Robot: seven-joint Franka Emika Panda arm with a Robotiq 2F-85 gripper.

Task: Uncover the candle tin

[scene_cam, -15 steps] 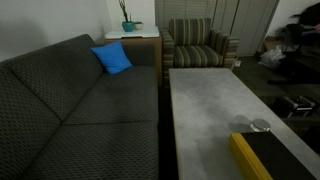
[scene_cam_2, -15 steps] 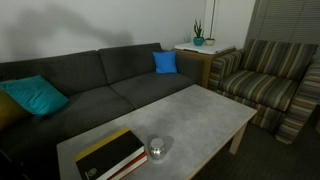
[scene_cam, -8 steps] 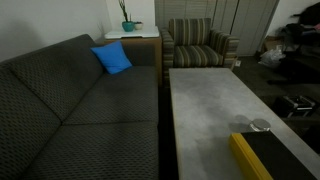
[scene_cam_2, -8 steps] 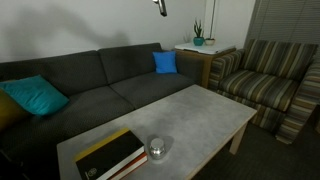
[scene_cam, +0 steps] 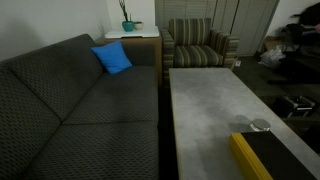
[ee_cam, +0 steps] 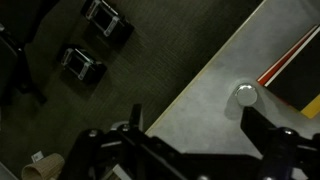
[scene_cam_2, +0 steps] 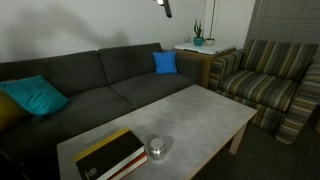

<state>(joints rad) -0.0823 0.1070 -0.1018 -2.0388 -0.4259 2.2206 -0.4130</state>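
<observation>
grey carpet fills much of the wrist view, and over it the gripper (ee_cam: 195, 128) hangs with its jaws spread wide, clasping and touching nothing. in an exterior view the gripper (scene_cam_2: 163, 6) shows only at the top edge, high above the dark sofa (scene_cam_2: 100, 80) and well apart from the table. below the jaws lies the pale grey coffee table (ee_cam: 200, 100), and on its end sits the candle tin (ee_cam: 245, 96), round and silvery, its top in plain sight; whether the lid is on, i cannot tell. just beside it lies a black book (scene_cam_2: 110, 155) with a yellow spine, on top of a red book. further out stand a blue cushion (scene_cam_2: 165, 62), a teal cushion (scene_cam_2: 32, 95), a striped armchair (scene_cam_2: 265, 85) and a side table (scene_cam_2: 190, 47) bearing a plant (scene_cam_2: 198, 32).
</observation>
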